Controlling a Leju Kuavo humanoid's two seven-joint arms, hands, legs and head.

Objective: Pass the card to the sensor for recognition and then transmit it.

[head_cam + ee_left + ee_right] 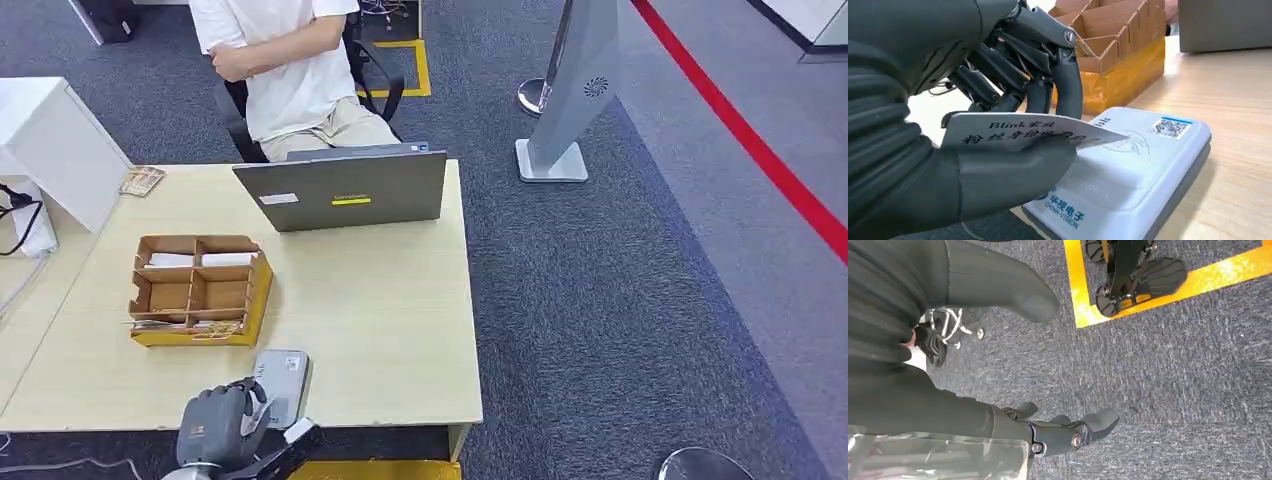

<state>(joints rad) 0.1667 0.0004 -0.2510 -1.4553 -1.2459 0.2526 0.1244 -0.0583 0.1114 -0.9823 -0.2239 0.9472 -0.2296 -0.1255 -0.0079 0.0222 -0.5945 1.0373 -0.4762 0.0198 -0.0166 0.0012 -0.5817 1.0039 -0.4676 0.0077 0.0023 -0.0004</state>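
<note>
On the pale counter point(400, 330), near edge, my left hand point(998, 150) has its fingers point(1068, 75) clamped on the card point(1023, 131) over the sensor point(1148, 165); my right hand point(998, 340) hangs, fingers apart. I judge recognition underway; next, handing it onward.

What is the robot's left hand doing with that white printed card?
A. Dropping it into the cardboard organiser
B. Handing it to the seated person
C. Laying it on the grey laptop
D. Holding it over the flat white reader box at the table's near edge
D: the left hand grips the white printed card between thumb and fingers, just above the flat white card reader.
</note>
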